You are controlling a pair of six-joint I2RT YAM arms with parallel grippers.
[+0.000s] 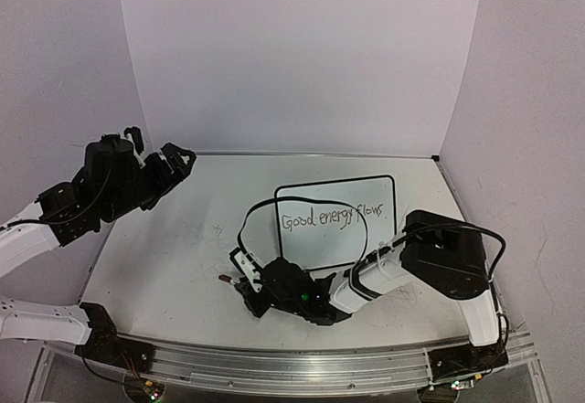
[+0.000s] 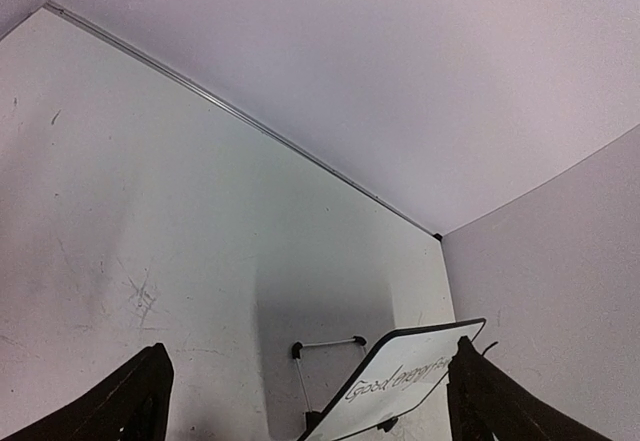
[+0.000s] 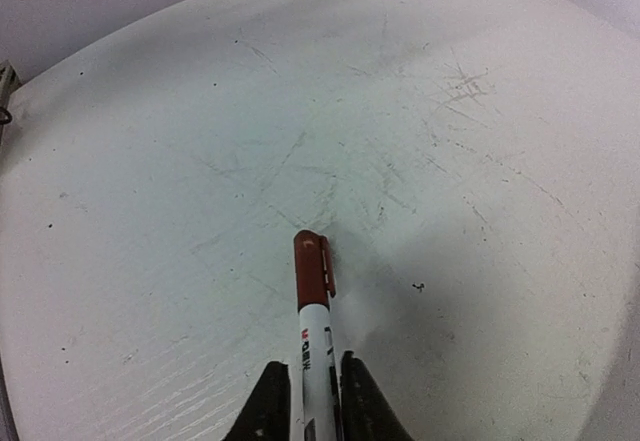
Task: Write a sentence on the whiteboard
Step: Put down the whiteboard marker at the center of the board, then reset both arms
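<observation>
Top external view shows us the small black-rimmed whiteboard (image 1: 315,197) right of centre, its dark handwritten sentence (image 1: 331,217) seemingly complete. Our right tool (image 3: 311,364) pinches the capped red-and-white marker (image 3: 312,291) at the scuffed white surface (image 1: 164,248); our left tool (image 2: 308,366) gapes empty. We judge that only letting go is left.

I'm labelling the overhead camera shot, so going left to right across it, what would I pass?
left gripper → marker → whiteboard
</observation>
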